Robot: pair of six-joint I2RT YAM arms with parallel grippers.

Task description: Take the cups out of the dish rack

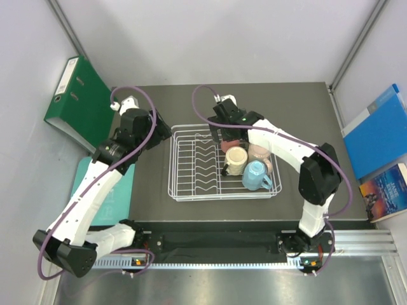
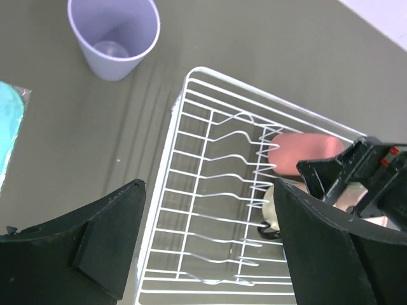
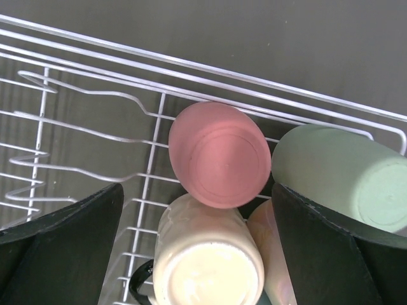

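Both tools are spread and pinch nothing. The left tool (image 2: 208, 190) hangs over the left edge of the white wire dish rack (image 1: 191, 171). The right tool (image 3: 197, 187) is over its right part, where the pink cup (image 3: 219, 154), cream-yellow cup (image 3: 210, 254), mint green cup (image 3: 343, 175) and light blue handled cup (image 1: 255, 176) sit. The lavender cup (image 2: 114, 35) stands upright on the dark counter (image 1: 302, 121) near the rack's far left corner.

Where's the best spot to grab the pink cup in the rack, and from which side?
Probably from above: the pink cup sits base-up, slightly tilted, so the open right end effector can pinch its round side wall just below the base.
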